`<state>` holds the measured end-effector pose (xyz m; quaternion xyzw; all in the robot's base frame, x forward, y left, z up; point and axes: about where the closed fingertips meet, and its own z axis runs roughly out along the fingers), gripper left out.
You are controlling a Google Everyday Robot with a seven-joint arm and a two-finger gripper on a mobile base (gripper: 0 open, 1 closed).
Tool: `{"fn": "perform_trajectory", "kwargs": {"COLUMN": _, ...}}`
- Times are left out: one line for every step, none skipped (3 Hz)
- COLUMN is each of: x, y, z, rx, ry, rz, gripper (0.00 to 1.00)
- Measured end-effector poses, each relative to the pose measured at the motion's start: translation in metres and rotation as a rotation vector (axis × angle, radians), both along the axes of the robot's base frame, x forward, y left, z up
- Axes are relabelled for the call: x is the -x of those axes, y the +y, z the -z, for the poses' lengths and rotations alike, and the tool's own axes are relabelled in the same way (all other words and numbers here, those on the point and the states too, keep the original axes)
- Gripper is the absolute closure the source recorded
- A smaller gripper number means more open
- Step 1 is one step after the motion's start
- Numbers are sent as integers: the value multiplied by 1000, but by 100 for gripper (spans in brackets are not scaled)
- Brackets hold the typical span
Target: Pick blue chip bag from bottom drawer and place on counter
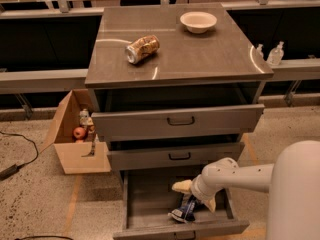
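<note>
The blue chip bag (pixel 183 210) lies crumpled on the floor of the open bottom drawer (pixel 145 196), near its front panel. My gripper (pixel 195 196) reaches down into the drawer from the right, right above the bag. Its cream fingers (pixel 182 186) are spread open with the bag's top between them. The grey metal counter (pixel 200 54) is the cabinet top above.
A dented gold-brown can (pixel 142 48) and a white bowl (pixel 198 21) sit on the counter. Two upper drawers (pixel 177 121) stand partly pulled out above the gripper. An open cardboard box (pixel 75 134) sits on the floor to the left. Two small bottles (pixel 275 54) stand at the right.
</note>
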<state>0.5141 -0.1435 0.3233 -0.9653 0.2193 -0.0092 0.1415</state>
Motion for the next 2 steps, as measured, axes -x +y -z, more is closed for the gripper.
{"fn": "perform_trajectory", "kwargs": {"x": 10, "y": 4, "z": 32, "rx": -12, "ry": -10, "rz": -42, "gripper": 0}}
{"fn": "perform_trajectory", "kwargs": {"x": 8, "y": -1, "z": 60, "rx": 19, "ry": -46, "rz": -73, "gripper": 0}}
